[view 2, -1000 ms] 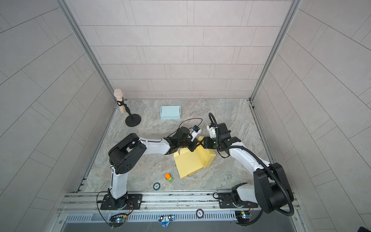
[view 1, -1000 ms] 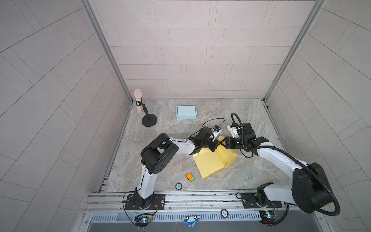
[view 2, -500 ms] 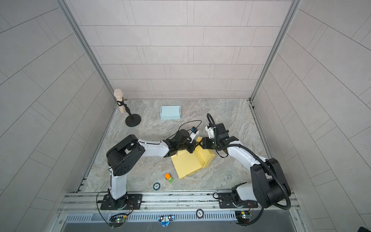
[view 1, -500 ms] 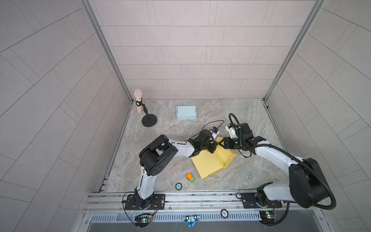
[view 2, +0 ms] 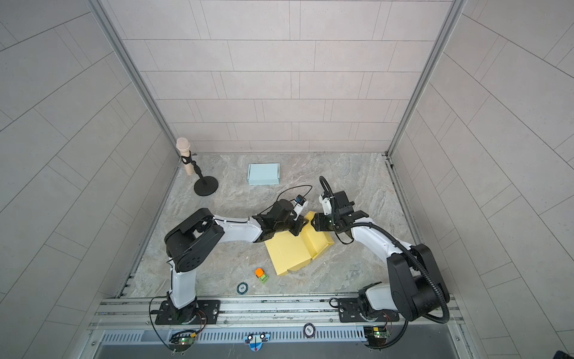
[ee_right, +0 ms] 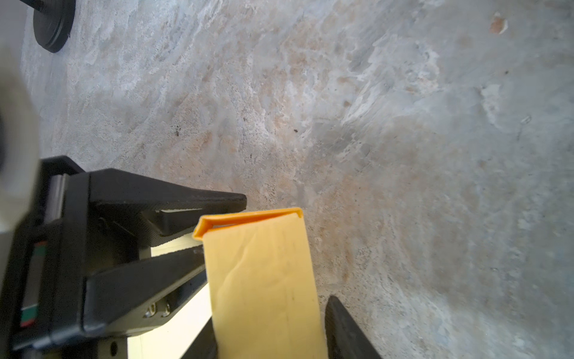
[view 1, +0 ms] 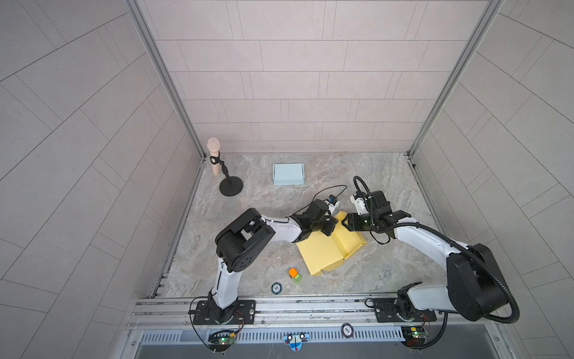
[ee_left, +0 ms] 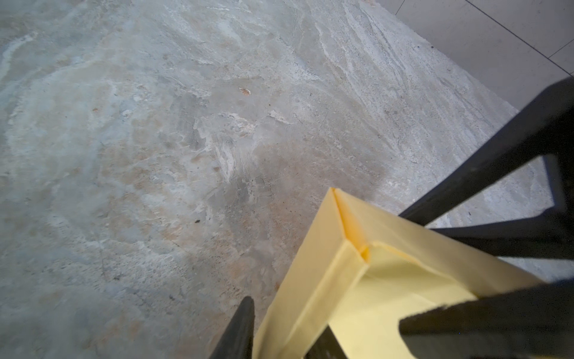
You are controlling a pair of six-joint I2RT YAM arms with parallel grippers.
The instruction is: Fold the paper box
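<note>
Two small items lie nearest the front rail [view 1: 310, 306]: a round disc [view 1: 276, 288] and, just beyond it, an orange-and-green toy [view 1: 294, 275]. Past them the yellow paper box [view 1: 324, 253] sits mid-table on the marble top [view 1: 388, 186], partly folded, with its broad panel flat toward the front and its far walls raised. The left gripper [view 1: 331, 225] and right gripper [view 1: 344, 223] meet at its far corner. Left jaws stand apart astride the corner wall; whether they pinch it, cannot tell. Right jaws stand apart with an upright flap between them; grip not discernible. Farther back: pale blue box [view 1: 288, 174], microphone stand [view 1: 230, 186].
</note>
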